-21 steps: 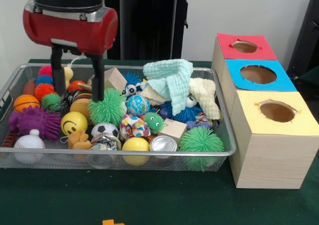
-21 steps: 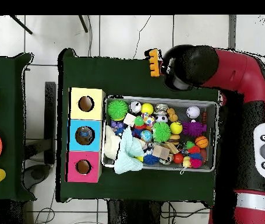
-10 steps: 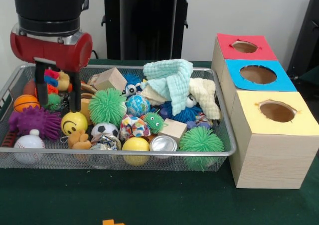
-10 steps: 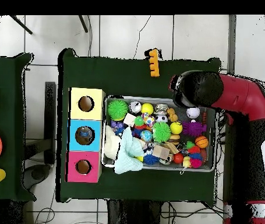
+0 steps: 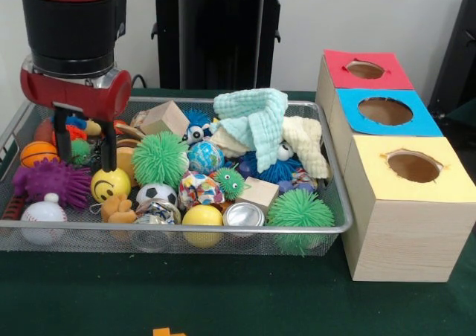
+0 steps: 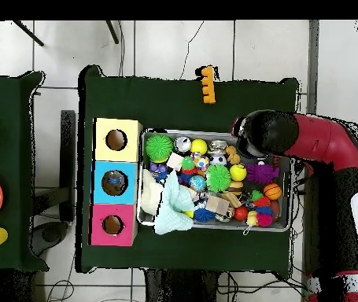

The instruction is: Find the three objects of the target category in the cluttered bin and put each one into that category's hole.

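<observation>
Front view: the gripper is hanging with its fingers spread apart, empty, over the left end of the wire bin, above the yellow smiley ball. Overhead view: the arm is covering the bin's end farthest from the three-hole box.

**Inspector:** State the layout from above.

**Assistant:** A wire bin sits on a dark green table, crowded with toys. Touching its left side stands a row of three boxes: yellow-topped, blue-topped, pink-topped, each with one round hole.

**Inspector:** Arm?

**Assistant:** The red and black arm comes in from the right; its dark end covers the bin's upper right corner. Fingers hidden.

**Inspector:** Contents noted?

**Assistant:** A green spiky ball at upper left, a pale mint cloth draped over the bin's lower left rim, an orange ball at right. An orange piece lies on the table above the bin.
</observation>
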{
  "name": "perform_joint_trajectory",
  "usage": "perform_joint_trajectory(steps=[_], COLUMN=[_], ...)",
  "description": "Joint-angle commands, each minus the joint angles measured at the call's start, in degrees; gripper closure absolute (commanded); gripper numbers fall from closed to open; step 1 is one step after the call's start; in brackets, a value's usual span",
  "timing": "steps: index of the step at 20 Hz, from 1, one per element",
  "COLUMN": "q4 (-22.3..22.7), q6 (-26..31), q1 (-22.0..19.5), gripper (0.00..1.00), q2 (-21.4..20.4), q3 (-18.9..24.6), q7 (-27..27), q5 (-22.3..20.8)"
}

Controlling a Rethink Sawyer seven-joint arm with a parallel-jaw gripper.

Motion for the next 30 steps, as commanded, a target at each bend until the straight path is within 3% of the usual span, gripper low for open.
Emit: perform_joint_trajectory(steps=[1, 11, 30], q4=[8.2, 14.7, 28.4], q6=[-3.2, -7.5, -16.6], q1=[-3.1, -11.4, -21.5], gripper=[0.0, 0.0, 0.0], q2=[0.9, 1.2, -0.3], q3=[6.3, 9.1, 10.7], q7=[-16.9, -19.8, -17.1], q5=[-3.7, -8.6, -20.9])
